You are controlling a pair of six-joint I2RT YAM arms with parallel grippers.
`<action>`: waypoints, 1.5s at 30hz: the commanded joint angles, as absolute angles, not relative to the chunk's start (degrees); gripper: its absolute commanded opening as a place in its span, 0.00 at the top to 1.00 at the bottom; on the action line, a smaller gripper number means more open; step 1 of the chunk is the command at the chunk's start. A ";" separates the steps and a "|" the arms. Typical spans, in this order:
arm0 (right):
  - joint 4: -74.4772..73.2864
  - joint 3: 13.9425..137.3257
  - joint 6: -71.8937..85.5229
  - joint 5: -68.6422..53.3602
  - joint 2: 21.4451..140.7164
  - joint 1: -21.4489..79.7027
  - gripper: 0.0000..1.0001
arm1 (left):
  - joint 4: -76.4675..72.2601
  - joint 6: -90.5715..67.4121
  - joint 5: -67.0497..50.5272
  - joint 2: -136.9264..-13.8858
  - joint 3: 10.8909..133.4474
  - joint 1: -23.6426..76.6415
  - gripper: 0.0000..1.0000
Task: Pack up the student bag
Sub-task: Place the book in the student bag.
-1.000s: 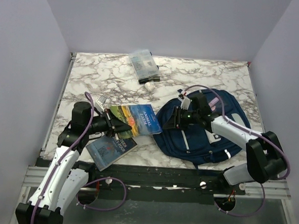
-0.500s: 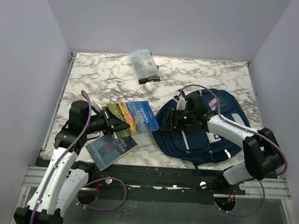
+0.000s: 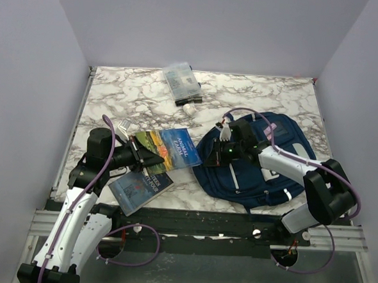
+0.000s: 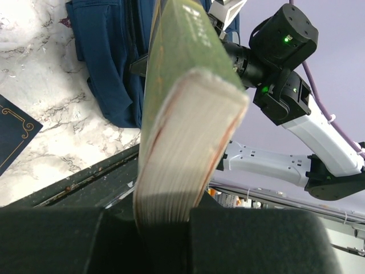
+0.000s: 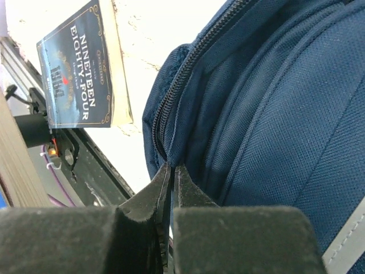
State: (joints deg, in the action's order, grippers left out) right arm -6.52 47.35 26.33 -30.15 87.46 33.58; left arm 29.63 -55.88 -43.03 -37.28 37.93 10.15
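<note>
The navy student bag (image 3: 264, 168) lies on the right of the table. My right gripper (image 3: 214, 154) is shut on the bag's fabric edge beside the zipper at its left side; the right wrist view shows the pinch (image 5: 171, 171) on the blue fabric (image 5: 274, 114). My left gripper (image 3: 135, 156) is shut on a colourful book (image 3: 172, 148) and holds it off the table, pointing toward the bag. In the left wrist view the book (image 4: 182, 114) stands edge-on between my fingers, with the bag (image 4: 108, 57) beyond it.
A dark blue book titled Nineteen Eighty-Four (image 3: 140, 186) lies at the table's front left, also in the right wrist view (image 5: 80, 68). A clear plastic pouch (image 3: 182, 82) and a small white object (image 3: 190, 107) lie at the back centre.
My right wrist has lowered slightly and its gripper has closed on the bag's edge. My left gripper with the book has drawn slightly to the left.
</note>
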 commanded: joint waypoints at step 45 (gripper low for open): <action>18.76 47.08 71.79 -65.51 63.32 11.23 1.00 | -16.35 -77.49 -25.93 -81.69 52.82 45.60 1.00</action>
State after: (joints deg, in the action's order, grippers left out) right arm 15.29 45.30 70.87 -62.08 66.28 11.22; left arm -6.42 -73.19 -27.29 -75.88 46.30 42.98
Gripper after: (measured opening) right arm 0.006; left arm 0.106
